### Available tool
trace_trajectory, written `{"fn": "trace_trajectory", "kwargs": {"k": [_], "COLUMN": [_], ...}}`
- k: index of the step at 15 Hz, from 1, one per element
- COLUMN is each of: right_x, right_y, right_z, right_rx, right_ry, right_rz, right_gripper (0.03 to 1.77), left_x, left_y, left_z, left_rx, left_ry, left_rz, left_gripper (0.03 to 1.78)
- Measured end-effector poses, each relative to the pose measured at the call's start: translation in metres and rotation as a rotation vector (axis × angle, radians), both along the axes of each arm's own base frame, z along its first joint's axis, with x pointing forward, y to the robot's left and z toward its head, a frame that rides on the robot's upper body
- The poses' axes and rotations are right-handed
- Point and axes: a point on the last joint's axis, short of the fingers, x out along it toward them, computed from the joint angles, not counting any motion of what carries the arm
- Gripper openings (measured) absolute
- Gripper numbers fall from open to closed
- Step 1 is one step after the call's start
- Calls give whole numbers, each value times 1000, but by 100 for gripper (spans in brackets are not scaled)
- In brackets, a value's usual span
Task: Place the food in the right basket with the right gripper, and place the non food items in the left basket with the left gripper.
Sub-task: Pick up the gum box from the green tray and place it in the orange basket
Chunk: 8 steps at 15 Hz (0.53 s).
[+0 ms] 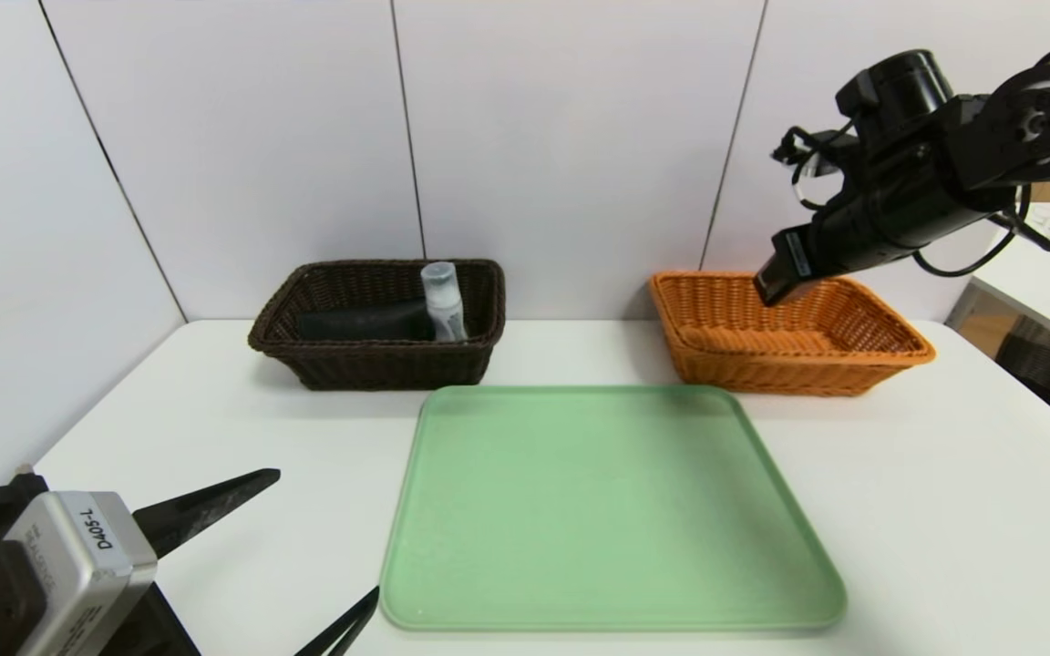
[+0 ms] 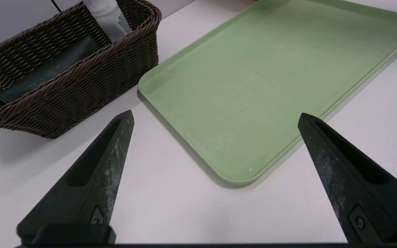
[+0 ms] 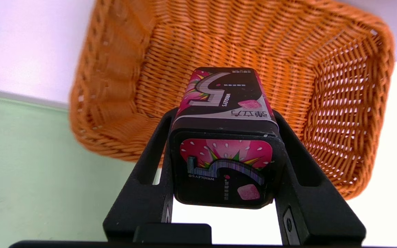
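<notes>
Biggest thing on the white table (image 1: 944,510) is the green tray (image 1: 607,510), and it's bare now, so this looks like the last item going in. Behind it sit the two baskets: the dark brown basket (image 1: 379,360) on the robot's left with a white bottle (image 1: 443,301) and a dark flat item (image 1: 365,321) already in it, and the orange basket (image 1: 789,355) on the right, which looks empty, though the head view doesn't show its whole floor.

The right gripper (image 3: 223,103) is clenched on a Wrigley's 5 gum box (image 3: 224,137), hanging above the orange basket's near rim, tilted down toward the inside. The left gripper (image 2: 215,117) is parked well above the table by the tray's near left corner, jaws spread wide, holding nothing.

What could go wrong: the box is gripped by its sides near one end, so it could swing or slip if the arm jerks. Letting go from this height near the rim might bounce it off the weave onto the table.

Room is plain: white panel walls (image 1: 571,137) behind, another table off to the right.
</notes>
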Motion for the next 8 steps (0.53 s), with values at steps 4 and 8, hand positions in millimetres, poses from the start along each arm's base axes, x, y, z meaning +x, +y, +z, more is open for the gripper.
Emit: {"fn": "trace_trajectory", "kwargs": {"k": [4, 8], "right_x": [26, 42], "right_y": [-6, -12], "right_z": [-27, -49], "right_rx": [-5, -6], "right_ry": [20, 53], "right_rz": [-24, -51], "right_gripper": [79, 79], "left_x": [0, 0], "left_y": [0, 0], "left_z": [0, -1], "left_rx": [0, 2], "left_ry": [0, 2], "left_rz": [0, 0], "left_gripper": [169, 169]}}
